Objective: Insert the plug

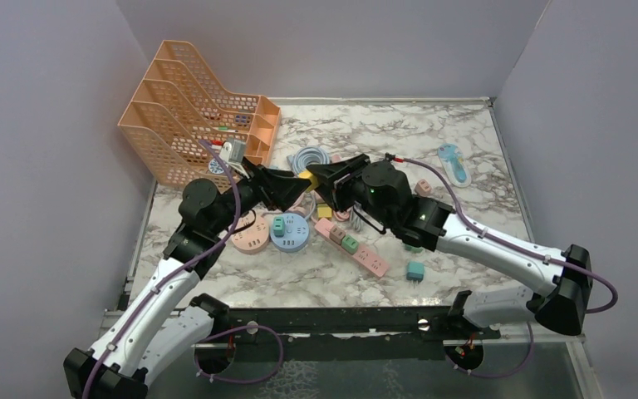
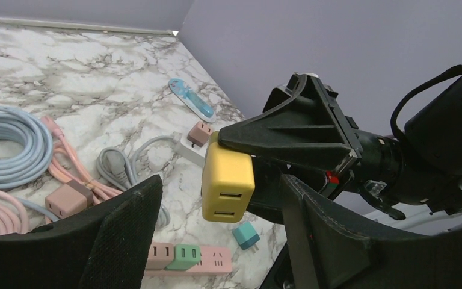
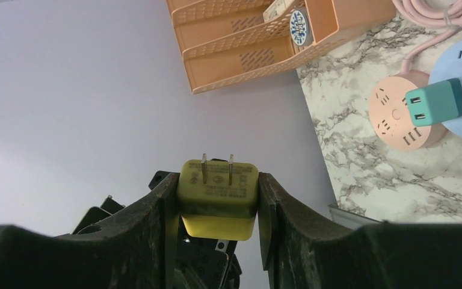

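Note:
My right gripper (image 3: pixel 218 194) is shut on a yellow plug (image 3: pixel 218 189), its two prongs pointing back toward the wrist camera. In the top view the yellow plug (image 1: pixel 305 175) hangs above the table between both grippers. My left gripper (image 2: pixel 216 208) is open and faces the plug's (image 2: pixel 228 177) two-port end, its fingers (image 2: pixel 120 235) on either side, just short of it and not touching. A pink power strip (image 1: pixel 357 249) with a green plug (image 2: pixel 183 256) in it lies below. A round blue socket (image 1: pixel 289 233) holds a teal plug (image 3: pixel 436 102), next to a round pink socket (image 1: pixel 251 239).
An orange file rack (image 1: pixel 191 116) stands at the back left. Coiled blue-grey and pink cables (image 2: pixel 6 144) lie behind the grippers. A loose teal plug (image 1: pixel 416 270) lies right of the strip. A blue object (image 1: pixel 453 162) lies at the back right. Grey walls surround the table.

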Action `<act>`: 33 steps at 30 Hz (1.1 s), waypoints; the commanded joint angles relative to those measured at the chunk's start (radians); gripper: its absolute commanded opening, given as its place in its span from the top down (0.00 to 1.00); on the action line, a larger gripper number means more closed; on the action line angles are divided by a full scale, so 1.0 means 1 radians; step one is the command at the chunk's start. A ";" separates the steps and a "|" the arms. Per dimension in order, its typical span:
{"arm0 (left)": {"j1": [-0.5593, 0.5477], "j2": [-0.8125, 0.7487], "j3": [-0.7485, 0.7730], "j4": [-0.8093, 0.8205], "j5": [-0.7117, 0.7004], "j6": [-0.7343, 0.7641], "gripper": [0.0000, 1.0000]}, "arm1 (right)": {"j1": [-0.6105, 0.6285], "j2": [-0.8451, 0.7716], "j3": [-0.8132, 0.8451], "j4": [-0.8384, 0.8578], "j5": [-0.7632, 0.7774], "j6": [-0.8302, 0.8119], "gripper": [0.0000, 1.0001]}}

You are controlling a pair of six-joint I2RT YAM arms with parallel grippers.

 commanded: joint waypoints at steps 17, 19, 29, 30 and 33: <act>-0.035 0.047 -0.020 0.080 -0.056 0.045 0.78 | -0.001 0.059 0.018 0.148 -0.042 0.062 0.74; -0.036 0.051 -0.013 0.078 -0.069 0.059 0.91 | -0.001 0.062 0.020 0.139 -0.044 0.050 0.73; -0.035 0.121 0.131 -0.232 -0.210 0.157 1.00 | -0.004 0.033 0.010 -0.035 0.077 -0.159 0.35; -0.035 0.131 0.151 -0.278 -0.218 0.172 1.00 | -0.005 0.021 -0.003 -0.046 0.095 -0.184 0.34; -0.035 0.168 0.205 -0.436 -0.244 0.194 1.00 | -0.006 -0.019 -0.020 -0.099 0.153 -0.250 0.32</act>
